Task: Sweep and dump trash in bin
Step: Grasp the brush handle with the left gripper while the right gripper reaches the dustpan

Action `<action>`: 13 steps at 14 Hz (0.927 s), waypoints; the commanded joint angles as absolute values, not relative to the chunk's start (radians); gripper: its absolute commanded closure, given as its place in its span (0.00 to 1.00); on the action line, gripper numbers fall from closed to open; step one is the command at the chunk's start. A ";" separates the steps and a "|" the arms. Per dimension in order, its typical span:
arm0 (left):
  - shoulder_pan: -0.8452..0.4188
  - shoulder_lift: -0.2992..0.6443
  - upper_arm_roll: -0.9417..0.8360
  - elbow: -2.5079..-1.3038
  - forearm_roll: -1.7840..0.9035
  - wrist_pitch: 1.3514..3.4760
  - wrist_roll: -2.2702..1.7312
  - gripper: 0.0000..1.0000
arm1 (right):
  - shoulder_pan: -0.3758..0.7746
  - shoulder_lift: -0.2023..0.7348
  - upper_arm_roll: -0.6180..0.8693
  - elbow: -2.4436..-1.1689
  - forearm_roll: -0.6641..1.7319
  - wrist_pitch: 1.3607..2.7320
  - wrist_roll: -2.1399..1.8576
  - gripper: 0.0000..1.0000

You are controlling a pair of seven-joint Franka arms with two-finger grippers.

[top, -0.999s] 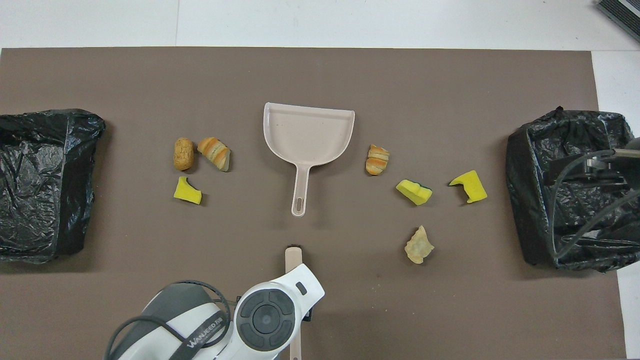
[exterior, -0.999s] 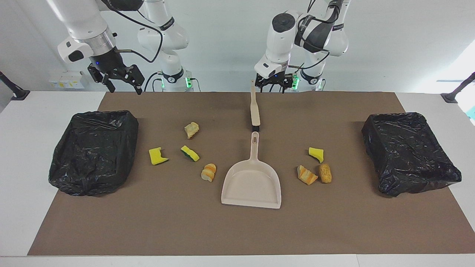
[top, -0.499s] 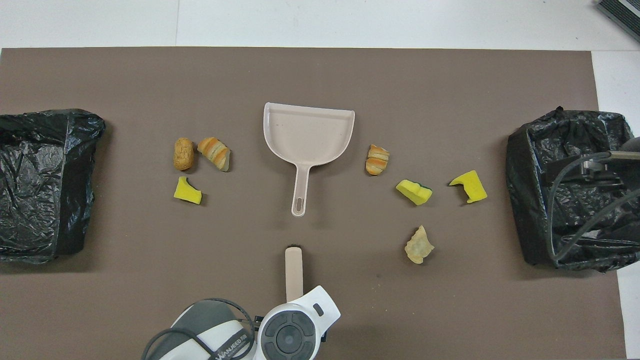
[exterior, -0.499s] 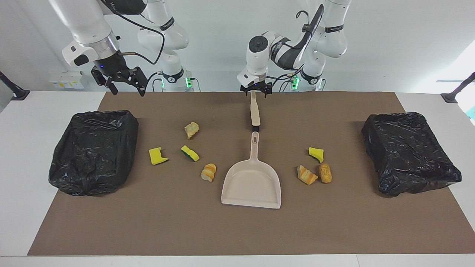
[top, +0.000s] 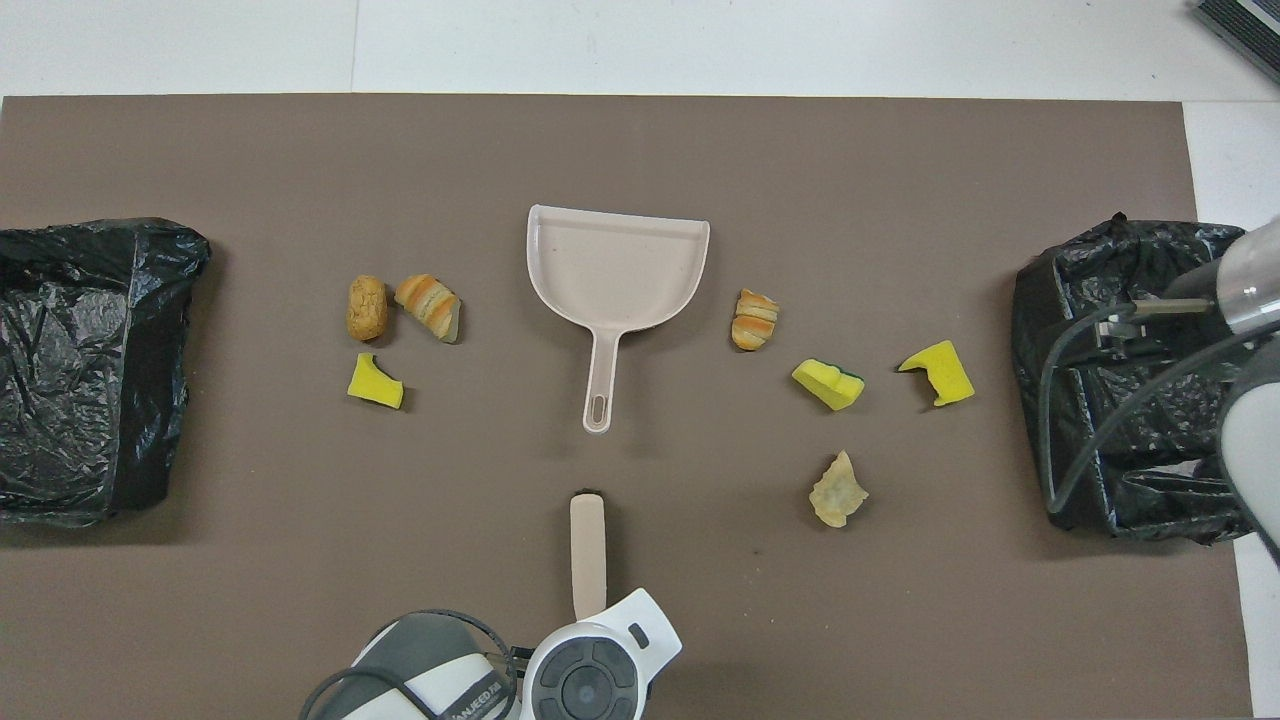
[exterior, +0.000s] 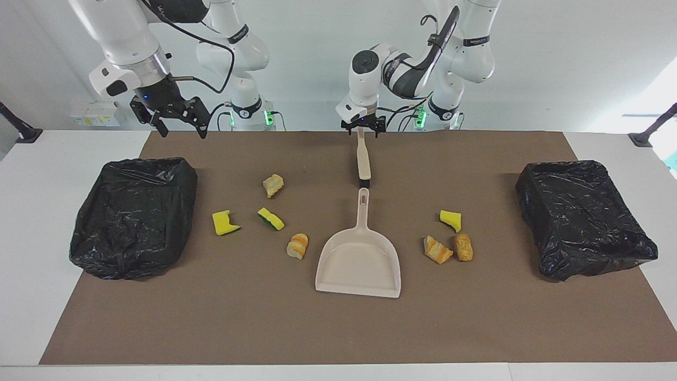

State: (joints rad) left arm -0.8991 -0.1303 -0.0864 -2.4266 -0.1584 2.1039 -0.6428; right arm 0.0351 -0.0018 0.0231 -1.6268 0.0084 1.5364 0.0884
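Over brush [exterior: 363, 157] handle, left gripper [exterior: 362, 129], moving right gripper [exterior: 176, 119]

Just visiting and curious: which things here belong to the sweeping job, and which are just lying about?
Job: seven scraps, brush, dustpan, two black-bagged bins.
Lying about: brown mat, white box and black posts at the table's edges.

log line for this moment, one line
phase: reaching for brush | left gripper: at brush handle end | right gripper: open, moving | trash: unswept
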 commanded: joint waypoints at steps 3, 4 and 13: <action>-0.925 -0.164 -0.069 -2.461 -0.175 2.112 -0.646 1.00 | 0.075 0.093 0.037 -1.597 -0.008 1.611 0.074 0.00; -0.925 -0.164 -0.069 -2.461 -0.175 2.111 -0.644 1.00 | 0.093 0.109 0.037 -1.597 -0.009 1.627 0.075 0.00; -0.815 -0.215 -0.054 -2.335 -0.169 1.806 -0.629 1.00 | 0.204 0.248 0.037 -1.597 0.034 1.838 0.259 0.00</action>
State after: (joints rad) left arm -0.8734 -0.1728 -0.0549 -2.3645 -0.1590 1.8845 -0.6409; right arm 0.2006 0.2240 0.0373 -1.6200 0.0143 1.8204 0.2257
